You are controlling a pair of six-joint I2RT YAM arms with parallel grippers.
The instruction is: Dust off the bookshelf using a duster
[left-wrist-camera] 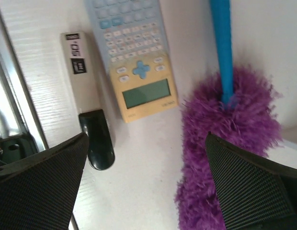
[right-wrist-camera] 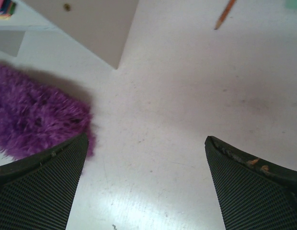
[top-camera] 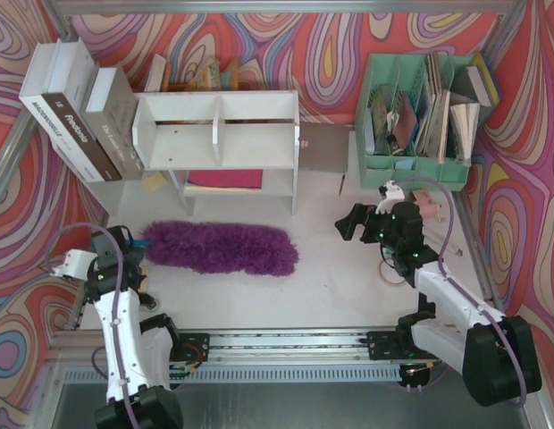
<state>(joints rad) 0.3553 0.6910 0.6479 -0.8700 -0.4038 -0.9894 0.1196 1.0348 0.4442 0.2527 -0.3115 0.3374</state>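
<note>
The purple fluffy duster (top-camera: 219, 248) lies flat on the white table in front of the white two-tier bookshelf (top-camera: 219, 134). In the left wrist view its blue handle (left-wrist-camera: 221, 43) runs into the purple head (left-wrist-camera: 225, 143). My left gripper (top-camera: 127, 248) hovers open and empty over the duster's left, handle end; the right finger (left-wrist-camera: 254, 187) is above the fluff. My right gripper (top-camera: 350, 223) is open and empty over bare table right of the duster's tip (right-wrist-camera: 33, 115). A bookshelf leg (right-wrist-camera: 91, 24) shows in the right wrist view.
Boxed books (top-camera: 80, 112) lean left of the shelf. A mint-green file organizer (top-camera: 424, 116) stands at back right, a grey notebook (top-camera: 323, 147) beside the shelf. A calculator (left-wrist-camera: 136, 57) and stapler (left-wrist-camera: 88, 105) lie by the handle. A pencil (right-wrist-camera: 224, 14) lies near the shelf.
</note>
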